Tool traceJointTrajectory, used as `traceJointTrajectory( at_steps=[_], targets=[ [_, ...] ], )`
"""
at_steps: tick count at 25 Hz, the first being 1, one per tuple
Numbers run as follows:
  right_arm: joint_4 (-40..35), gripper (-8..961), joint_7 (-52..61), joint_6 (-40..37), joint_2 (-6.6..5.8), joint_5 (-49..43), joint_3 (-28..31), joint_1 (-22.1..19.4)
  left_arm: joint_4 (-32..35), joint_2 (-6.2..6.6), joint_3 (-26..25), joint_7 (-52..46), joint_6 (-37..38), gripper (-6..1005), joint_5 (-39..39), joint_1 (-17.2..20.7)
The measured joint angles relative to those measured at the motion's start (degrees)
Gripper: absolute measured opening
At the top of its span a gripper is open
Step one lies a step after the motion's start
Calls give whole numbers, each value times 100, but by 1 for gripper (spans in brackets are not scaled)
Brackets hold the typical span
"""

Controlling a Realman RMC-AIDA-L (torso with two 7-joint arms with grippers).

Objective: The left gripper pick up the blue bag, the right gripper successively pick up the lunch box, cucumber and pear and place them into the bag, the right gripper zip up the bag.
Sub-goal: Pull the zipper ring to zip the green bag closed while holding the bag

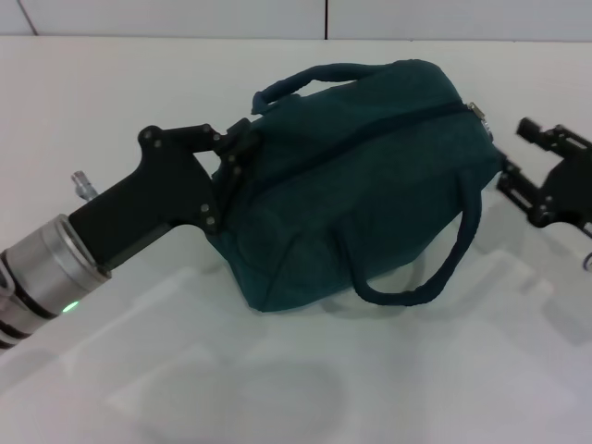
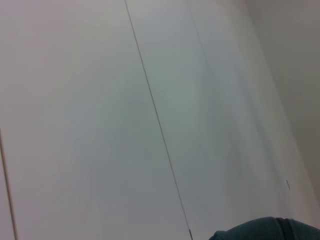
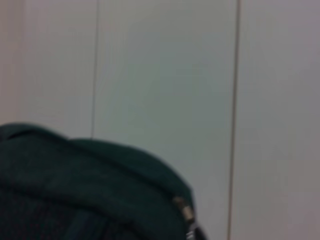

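White surface (image 1: 277, 388) was glossy, carried soft shadows. Behind it stood pale panelled wall (image 1: 185, 17), thin dark vertical seams (image 1: 326, 18) between panels. Light was even, diffuse.

Bright, even light washes the white counter (image 1: 277, 388) almost featureless in the head view, with soft, faint shadows under the blue bag (image 1: 361, 185) toward 6 o'clock. The right wrist view is blurred, the bag out of focus; the left wrist view looks hazy and pale.
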Motion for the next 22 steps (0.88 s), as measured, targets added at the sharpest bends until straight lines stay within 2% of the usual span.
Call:
traceJointTrajectory(
  at_steps=[6,19,22],
  targets=[
    [-143,481,-323,75,106,-130,31,6,2,-35,0,18,-26,51,9,-36],
    [-537,481,-521,166,117,-142,39,119,3,-53,0,31,-51,51,-4,-36],
    [-559,422,-522,174,121,-154,23,149,3,-58,0,32,-52,52,-4,-59]
  ],
)
